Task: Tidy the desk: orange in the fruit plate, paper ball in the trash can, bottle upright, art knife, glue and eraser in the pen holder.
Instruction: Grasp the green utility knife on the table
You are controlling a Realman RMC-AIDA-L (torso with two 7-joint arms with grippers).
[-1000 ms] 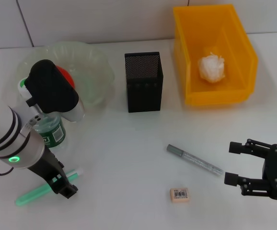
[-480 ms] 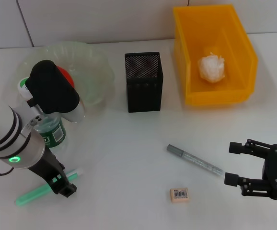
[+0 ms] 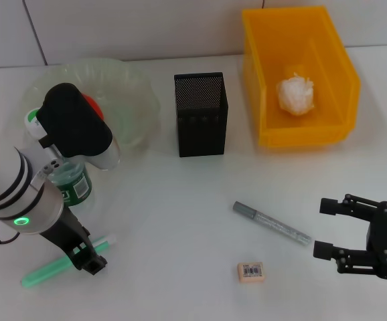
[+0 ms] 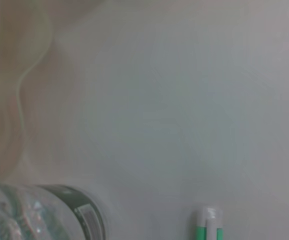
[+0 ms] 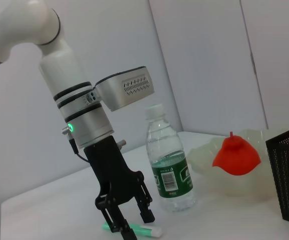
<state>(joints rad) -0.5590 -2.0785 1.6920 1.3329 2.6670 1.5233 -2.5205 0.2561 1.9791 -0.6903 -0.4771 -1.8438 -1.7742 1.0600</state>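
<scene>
My left gripper (image 3: pixel 86 259) is down at the table over the green glue stick (image 3: pixel 65 263), which lies flat. In the right wrist view the left gripper (image 5: pixel 129 219) is open, its fingers standing on either side of the glue stick (image 5: pixel 137 231). Just behind it the bottle (image 3: pixel 69 182) stands upright. The orange (image 3: pixel 92 104) lies in the clear fruit plate (image 3: pixel 136 100). The paper ball (image 3: pixel 295 93) sits in the yellow trash can (image 3: pixel 344 73). The grey art knife (image 3: pixel 272 223) and the eraser (image 3: pixel 251 271) lie on the table, with my open right gripper (image 3: pixel 324 229) just right of the knife.
The black mesh pen holder (image 3: pixel 200 114) stands at the back centre between plate and bin. The left wrist view shows the bottle (image 4: pixel 44 215) and the glue stick's cap (image 4: pixel 209 226) close by.
</scene>
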